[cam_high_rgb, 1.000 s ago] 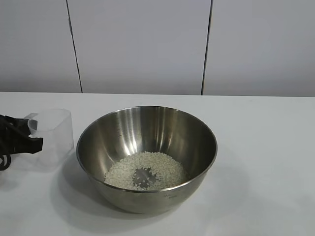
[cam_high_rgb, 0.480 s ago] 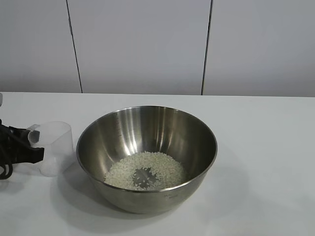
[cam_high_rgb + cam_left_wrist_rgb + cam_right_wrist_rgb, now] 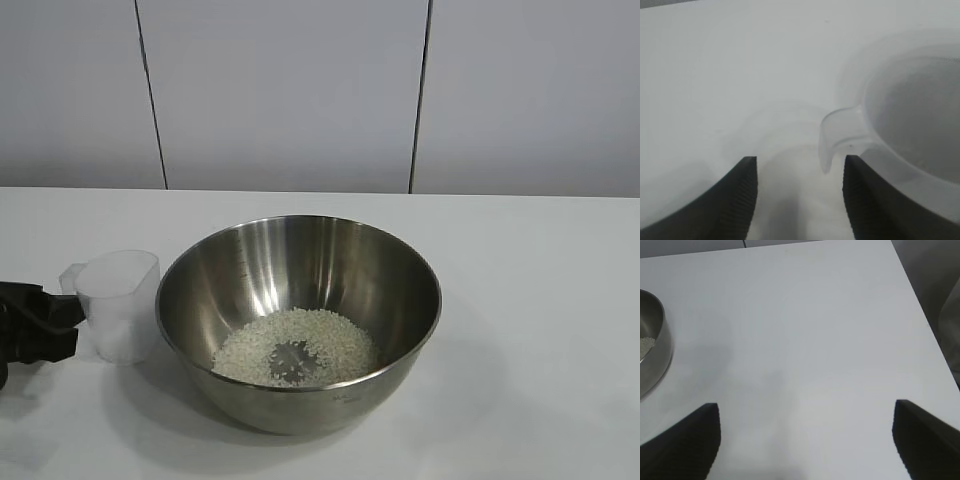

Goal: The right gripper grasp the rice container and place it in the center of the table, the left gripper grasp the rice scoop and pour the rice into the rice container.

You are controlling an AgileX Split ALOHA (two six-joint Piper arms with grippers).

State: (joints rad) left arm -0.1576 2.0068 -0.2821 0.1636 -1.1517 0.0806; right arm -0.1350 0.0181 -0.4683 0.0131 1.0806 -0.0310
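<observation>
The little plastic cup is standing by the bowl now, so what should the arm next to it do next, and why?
Probably draw the left gripper away. The rice lies in the rice container, the rice scoop stands upright beside it, and the jaws are spread off its handle.

You find no readable text, label, brand, number or sign in any of the three views. The bowl (image 3: pixel 298 320) shows a row of small dark ticks on its inner wall and a faint mark low on its outer wall, but you cannot read either. The scoop (image 3: pixel 118 304) shows no legible markings.
</observation>
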